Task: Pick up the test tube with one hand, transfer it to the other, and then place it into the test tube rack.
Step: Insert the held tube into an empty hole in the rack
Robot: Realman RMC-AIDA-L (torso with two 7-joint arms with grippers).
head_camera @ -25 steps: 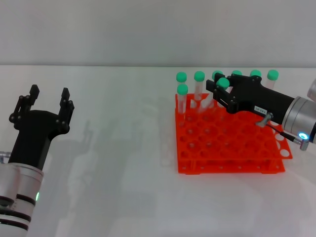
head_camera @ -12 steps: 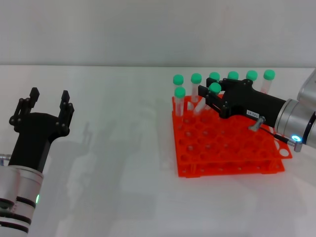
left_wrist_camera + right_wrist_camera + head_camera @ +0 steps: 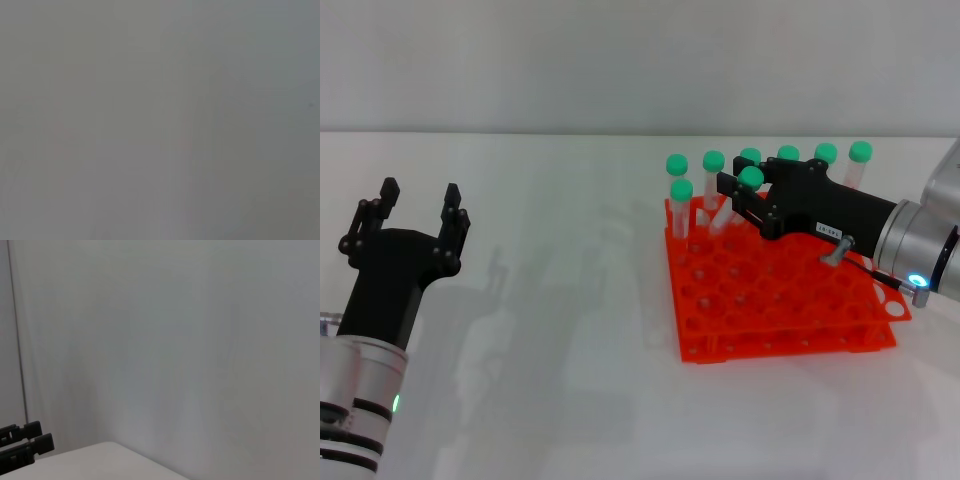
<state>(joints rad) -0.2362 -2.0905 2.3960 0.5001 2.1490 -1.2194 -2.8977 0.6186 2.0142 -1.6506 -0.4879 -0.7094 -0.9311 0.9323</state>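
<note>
The orange-red test tube rack [image 3: 775, 300] stands on the table at the right of the head view. My right gripper [image 3: 738, 193], slim and black with a white label, reaches over the rack's back left part. It is opening around a test tube [image 3: 751, 178] with a green cap. The tube is tilted, and its lower end points down and to the left into the rack's holes. Several other green-capped tubes [image 3: 713, 161] stand along the rack's back and left rows. My left gripper [image 3: 418, 200] is open and empty at the far left, fingers pointing up.
The white table [image 3: 550, 300] spreads between the two arms, with a pale wall behind. The left wrist view shows only blank grey. The right wrist view shows the wall, a strip of table and black fingertips [image 3: 22, 444] at its edge.
My right gripper has moved left with the tube. The rack and its standing tubes have shifted a little left and turned slightly. The left arm has not moved.
</note>
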